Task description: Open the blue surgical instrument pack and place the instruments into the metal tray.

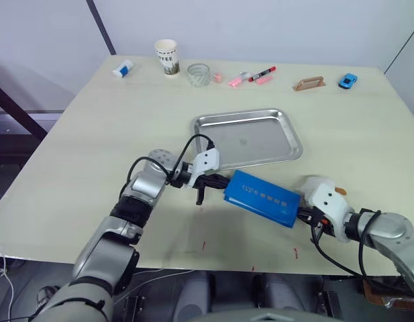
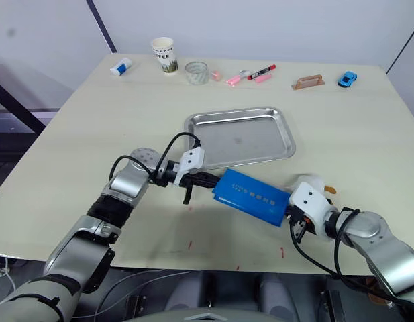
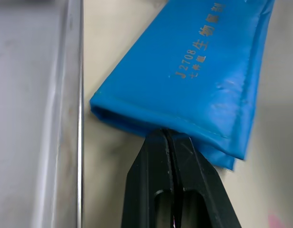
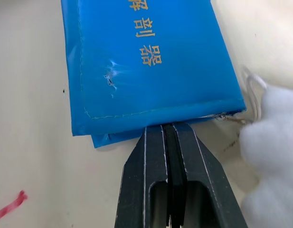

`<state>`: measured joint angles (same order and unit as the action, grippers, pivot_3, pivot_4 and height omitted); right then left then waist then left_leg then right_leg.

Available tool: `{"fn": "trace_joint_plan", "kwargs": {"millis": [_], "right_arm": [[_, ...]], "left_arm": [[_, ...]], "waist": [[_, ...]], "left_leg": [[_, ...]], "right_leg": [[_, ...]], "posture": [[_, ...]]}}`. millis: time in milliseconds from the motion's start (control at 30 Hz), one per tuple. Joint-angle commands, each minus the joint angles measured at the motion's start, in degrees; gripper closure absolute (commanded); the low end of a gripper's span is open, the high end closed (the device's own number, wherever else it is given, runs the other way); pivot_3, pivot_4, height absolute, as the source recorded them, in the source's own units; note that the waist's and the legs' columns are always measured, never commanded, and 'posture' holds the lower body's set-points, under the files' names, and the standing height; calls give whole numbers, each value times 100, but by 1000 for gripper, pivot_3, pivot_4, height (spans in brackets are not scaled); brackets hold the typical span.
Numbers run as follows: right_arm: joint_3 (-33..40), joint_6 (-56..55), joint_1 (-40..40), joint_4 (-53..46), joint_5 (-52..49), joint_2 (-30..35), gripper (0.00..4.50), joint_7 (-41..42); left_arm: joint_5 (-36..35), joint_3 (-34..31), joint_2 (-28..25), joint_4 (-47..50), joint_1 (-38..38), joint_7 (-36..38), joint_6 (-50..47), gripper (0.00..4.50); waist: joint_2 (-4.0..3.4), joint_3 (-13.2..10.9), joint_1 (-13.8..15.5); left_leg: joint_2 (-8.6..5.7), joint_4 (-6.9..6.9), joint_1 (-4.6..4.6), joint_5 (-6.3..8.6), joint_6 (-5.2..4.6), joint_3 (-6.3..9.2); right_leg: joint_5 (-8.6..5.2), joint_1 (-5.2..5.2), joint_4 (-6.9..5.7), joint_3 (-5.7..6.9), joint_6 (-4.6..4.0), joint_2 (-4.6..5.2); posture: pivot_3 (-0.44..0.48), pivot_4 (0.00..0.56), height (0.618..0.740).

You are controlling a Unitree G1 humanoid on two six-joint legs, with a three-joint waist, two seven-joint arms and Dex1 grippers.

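The blue surgical instrument pack (image 1: 264,194) is held folded shut between my grippers, low over the table, just in front of the metal tray (image 1: 260,137), which holds nothing. My left gripper (image 1: 221,181) is shut, and its fingertips (image 3: 167,135) grip the pack's left end. Shut as well, my right gripper (image 1: 302,216) grips the pack's right end, tips (image 4: 167,127) closed on the edge below the gold print. The instruments are hidden.
A white fluffy lump (image 1: 314,182) sits right beside my right gripper. Along the far edge stand a paper cup (image 1: 166,56), a glass (image 1: 198,74), pink pens and a red marker (image 1: 250,77), a wooden piece (image 1: 309,83), a blue toy car (image 1: 347,80) and a small bottle (image 1: 123,68).
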<state>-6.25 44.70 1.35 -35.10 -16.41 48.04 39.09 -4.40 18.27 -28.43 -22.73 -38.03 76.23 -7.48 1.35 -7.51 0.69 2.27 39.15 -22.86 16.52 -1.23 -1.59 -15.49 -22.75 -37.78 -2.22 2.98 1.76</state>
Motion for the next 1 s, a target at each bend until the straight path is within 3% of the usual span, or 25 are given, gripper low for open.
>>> {"fn": "trace_joint_plan", "kwargs": {"millis": [33,400,1000], "right_arm": [[-108,-330,-197,-28,62,-12,4500,171],[-322,-1312,-362,473,390,179,4500,977],[-654,-1697,-693,799,572,111,4500,1747]], "left_arm": [[-157,-12,48,619,188,-3,-183,4463],[-386,-227,-126,2093,1086,-327,-1070,4463],[-893,-557,-712,3902,2368,-899,-2181,4463]], "waist": [[0,0,-2],[-1,0,8],[-2,0,0]], "left_leg": [[0,0,0,0,0,2],[0,1,1,0,0,9],[1,1,5,0,0,14]], "right_leg": [[0,0,-2,0,0,0],[0,2,-4,5,0,2],[-1,4,-5,7,-2,2]], "posture": [[0,150,740],[0,150,740],[0,150,740]]}}
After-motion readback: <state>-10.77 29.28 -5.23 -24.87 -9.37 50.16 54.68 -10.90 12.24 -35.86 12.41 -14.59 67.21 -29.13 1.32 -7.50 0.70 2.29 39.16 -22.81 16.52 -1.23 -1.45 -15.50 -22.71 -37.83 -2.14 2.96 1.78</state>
